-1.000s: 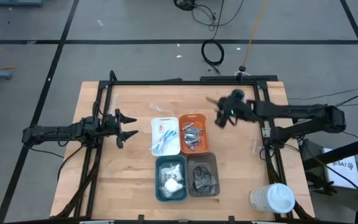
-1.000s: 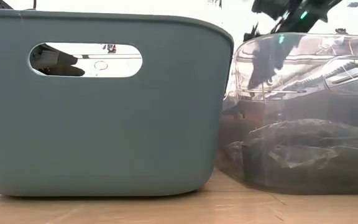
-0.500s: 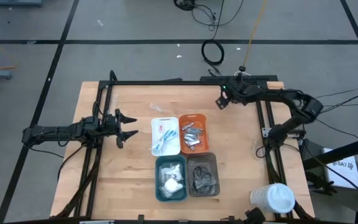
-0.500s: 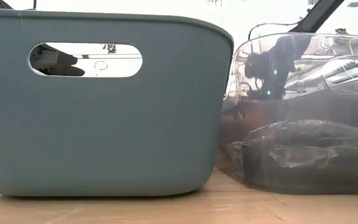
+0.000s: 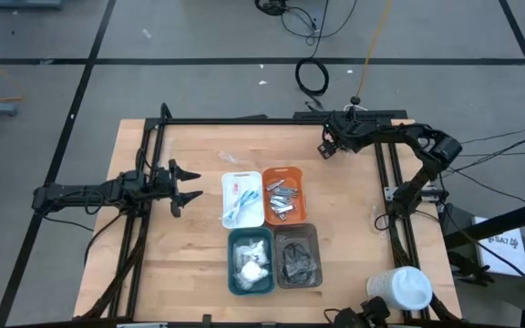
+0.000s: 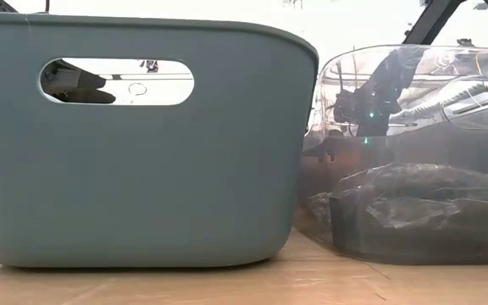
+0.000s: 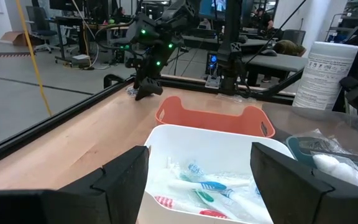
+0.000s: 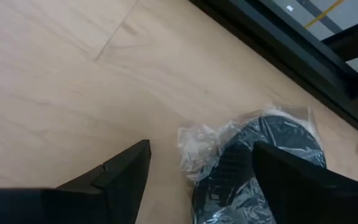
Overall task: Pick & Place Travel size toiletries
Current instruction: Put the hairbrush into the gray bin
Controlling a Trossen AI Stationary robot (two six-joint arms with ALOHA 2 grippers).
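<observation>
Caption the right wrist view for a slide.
Open right claw poised over a dark round piece in clear wrap lying on the wooden table.

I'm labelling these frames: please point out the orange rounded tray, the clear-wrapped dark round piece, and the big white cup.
orange rounded tray (image 5: 295, 173): high view, far rim.
clear-wrapped dark round piece (image 8: 263, 163): right wrist view, dark middle.
big white cup (image 5: 399, 291): high view, its side.

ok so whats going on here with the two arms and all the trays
The robot is sorting small toiletries into four trays mid-table. The right pincer is open at the table's far edge, right over a dark round piece in clear wrap on the wood, not yet gripping it. The left pincer waits open beside the white tray, which holds wrapped sticks. The orange tray has silver pieces, the teal tray white sachets, the grey tray dark pieces.
</observation>
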